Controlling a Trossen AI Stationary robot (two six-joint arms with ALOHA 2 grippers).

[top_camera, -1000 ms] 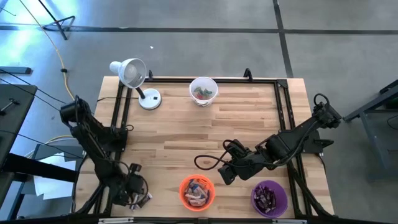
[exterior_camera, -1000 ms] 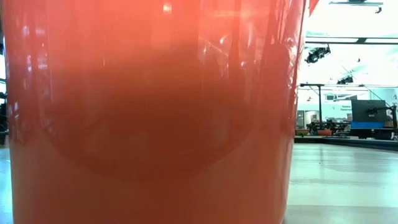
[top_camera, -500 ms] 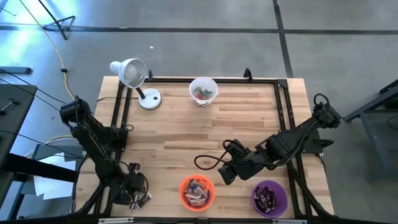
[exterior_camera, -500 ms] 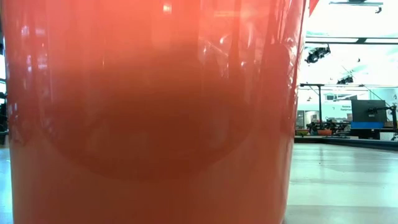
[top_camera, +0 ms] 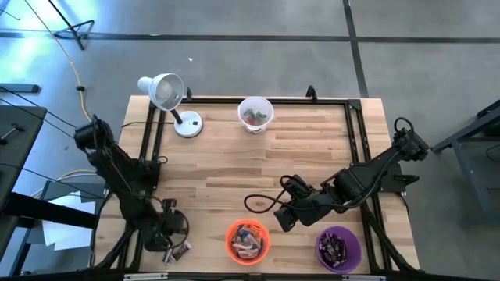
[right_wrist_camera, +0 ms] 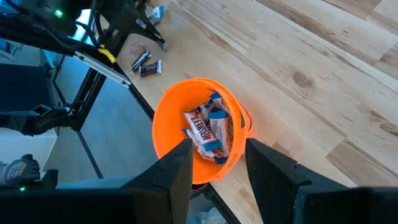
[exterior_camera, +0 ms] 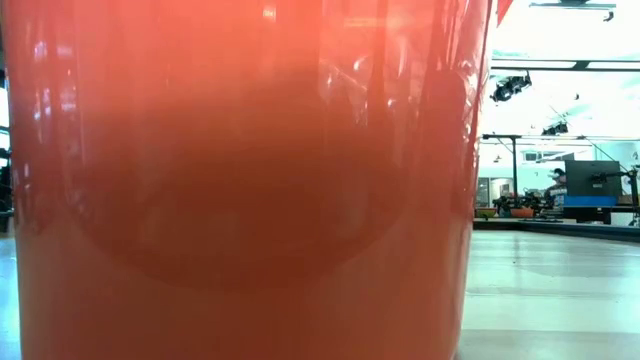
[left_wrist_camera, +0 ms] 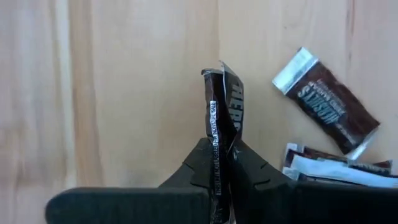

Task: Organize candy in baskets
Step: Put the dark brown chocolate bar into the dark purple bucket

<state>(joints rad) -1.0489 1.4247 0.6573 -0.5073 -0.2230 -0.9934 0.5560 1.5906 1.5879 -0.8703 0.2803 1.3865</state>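
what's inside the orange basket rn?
The orange basket holds a heap of wrapped candy, blue-and-white wrappers on top. Anything beneath that top layer is covered. The right pincer hovers open above it.

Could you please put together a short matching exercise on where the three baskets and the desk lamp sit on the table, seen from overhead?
Things:
1. white basket
2. orange basket
3. purple basket
4. desk lamp

Places on the table in the high view:
A. near edge, right corner
B. far left corner
C. far edge, about the middle
D. near edge, about the middle

Pairs: 1-C, 2-D, 3-A, 4-B
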